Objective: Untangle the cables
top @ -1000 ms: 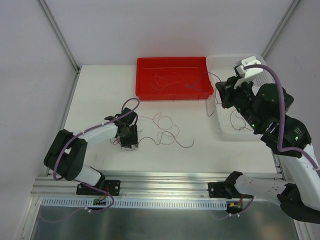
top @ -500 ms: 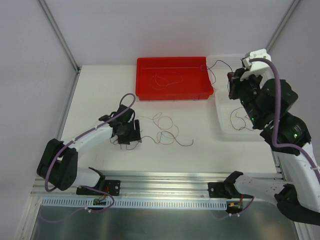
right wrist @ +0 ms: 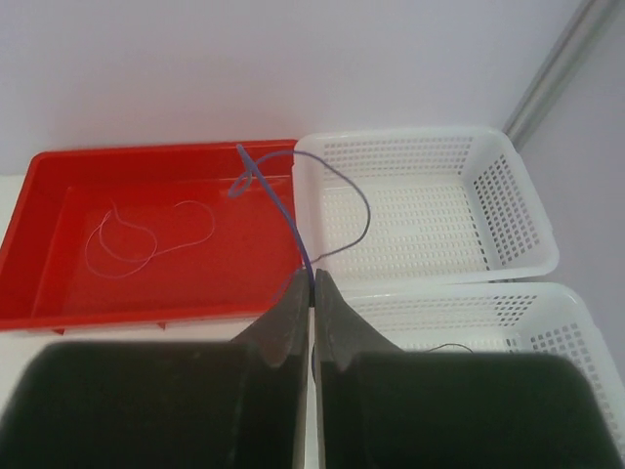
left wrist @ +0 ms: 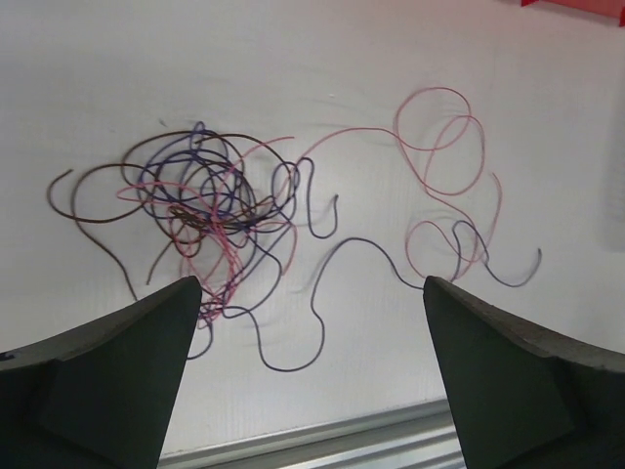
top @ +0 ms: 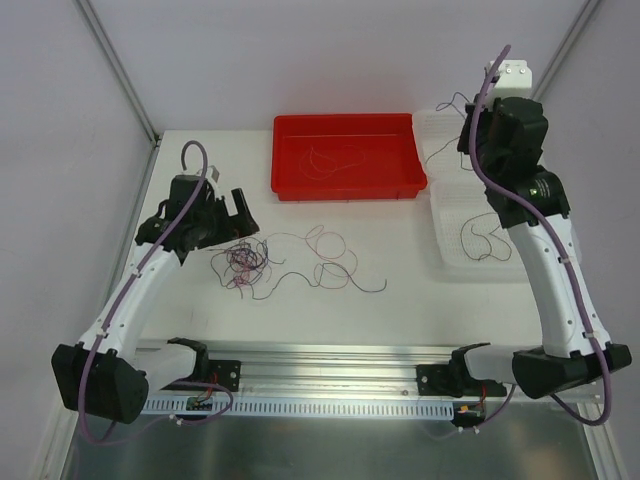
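Observation:
The cables lie on the white table as a knot of purple, black and reddish strands (top: 243, 262) (left wrist: 210, 210), with loose loops (top: 330, 255) (left wrist: 444, 161) trailing to the right. My left gripper (top: 232, 215) (left wrist: 311, 283) hovers open above and left of the knot, with nothing between its fingers. My right gripper (top: 468, 130) (right wrist: 312, 278) is raised at the back right, shut on one thin purple cable (right wrist: 293, 210). That cable curls up over the edge between the red tray and the far white basket.
A red tray (top: 345, 190) (right wrist: 146, 156) at the back holds one pale thin strand (right wrist: 146, 239). Two white baskets stand to its right: the far one (right wrist: 508, 195), and the near one (top: 445, 262) with a dark strand (top: 480, 235) inside. A metal rail runs along the near edge.
My left gripper opened and drew back up and left, leaving the knot on the table. My right gripper moved toward the back with the purple cable.

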Available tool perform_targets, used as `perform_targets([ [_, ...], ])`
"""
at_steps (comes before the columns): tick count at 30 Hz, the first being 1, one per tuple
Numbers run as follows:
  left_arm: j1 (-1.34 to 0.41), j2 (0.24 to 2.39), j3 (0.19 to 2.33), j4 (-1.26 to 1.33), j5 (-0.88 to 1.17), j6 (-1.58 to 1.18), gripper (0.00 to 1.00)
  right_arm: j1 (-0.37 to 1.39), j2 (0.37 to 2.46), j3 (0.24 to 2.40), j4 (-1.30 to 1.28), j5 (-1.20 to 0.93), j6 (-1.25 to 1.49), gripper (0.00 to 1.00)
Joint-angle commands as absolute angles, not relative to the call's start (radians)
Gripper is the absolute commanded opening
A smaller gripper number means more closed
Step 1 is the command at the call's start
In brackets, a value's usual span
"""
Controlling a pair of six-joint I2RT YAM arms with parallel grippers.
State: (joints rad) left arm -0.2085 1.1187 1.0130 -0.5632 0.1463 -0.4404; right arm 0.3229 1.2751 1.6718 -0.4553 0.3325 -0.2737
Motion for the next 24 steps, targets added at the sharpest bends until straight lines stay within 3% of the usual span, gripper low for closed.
perform_targets([
  [1, -0.19, 1.075, 1.017, -0.615, 0.046, -0.341, 0.99, 0.218, 1.314, 1.718, -0.325, 0.25, -0.184, 0.01],
  [6, -0.178, 1.069, 0.881, -0.543, -0.026, -0.347, 0.99, 0.103, 1.452, 1.762, -0.258, 0.201, -0.13, 0.01],
  [20, -0.161, 1.144, 0.89, -0.549, -0.005, -0.324, 0.99, -0.029, 1.985, 2.014, -0.094, 0.219, -0.113, 0.01],
  [22, -0.161, 1.153, 0.891, -0.546, -0.005, -0.325, 0.99, -0.031, 2.032, 2.066, -0.097, 0.225, -0.121, 0.11],
  [23, -0.161, 1.157, 0.891, -0.548, -0.006, -0.327, 0.99, -0.031, 2.058, 2.074, -0.091, 0.219, -0.129, 0.35],
  [24, -0.161, 1.161, 0.891, -0.549, -0.006, -0.325, 0.99, -0.031, 2.065, 2.074, -0.086, 0.216, -0.127, 0.46],
])
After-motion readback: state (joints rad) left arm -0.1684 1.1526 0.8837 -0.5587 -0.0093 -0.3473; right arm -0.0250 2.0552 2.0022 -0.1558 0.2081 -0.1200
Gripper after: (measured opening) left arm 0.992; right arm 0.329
